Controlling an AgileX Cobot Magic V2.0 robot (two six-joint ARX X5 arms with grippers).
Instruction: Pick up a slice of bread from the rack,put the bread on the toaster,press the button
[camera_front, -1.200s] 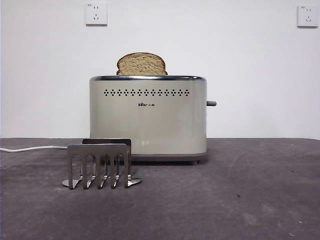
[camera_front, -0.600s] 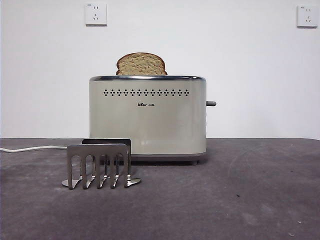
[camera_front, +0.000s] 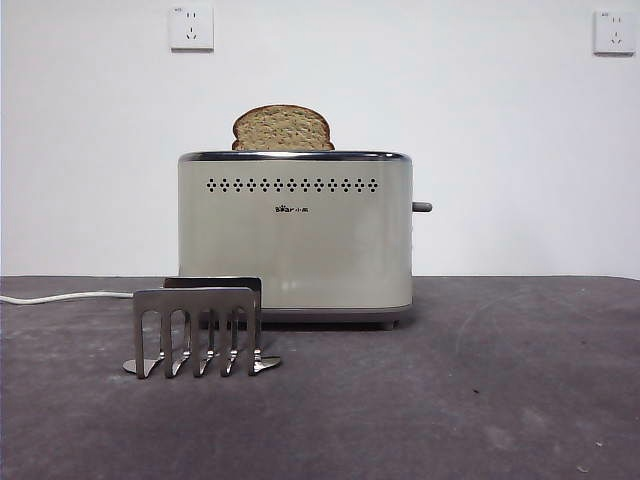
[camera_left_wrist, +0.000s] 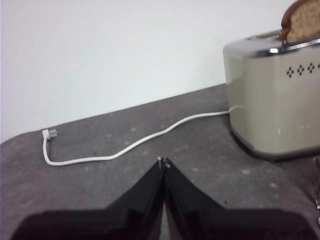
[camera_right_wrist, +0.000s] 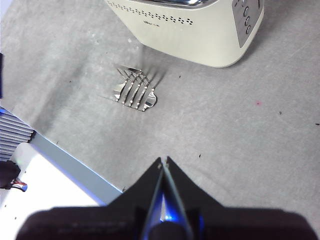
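Right now you have the slice of bread (camera_front: 283, 128) standing upright in the toaster (camera_front: 295, 240), its domed top and dark crust poking above the chrome rim, a little toward the side away from the button (camera_front: 423, 207). That dark lever nub sticks out sideways from the toaster's narrow end, high on its side. Your rack (camera_front: 199, 330) stands on the grey table (camera_front: 480, 390) just in front of the toaster, apart from it, with none of its slots holding bread. Your left gripper (camera_left_wrist: 163, 162) has its two jaws pressed together with nothing between them; it sits low over the table, well off to the toaster's side, near the white power cord (camera_left_wrist: 125, 147). Your right gripper (camera_right_wrist: 163, 160) is likewise closed on nothing, high above the table, looking down at the rack and the toaster's control end. Neither arm shows in the front view.
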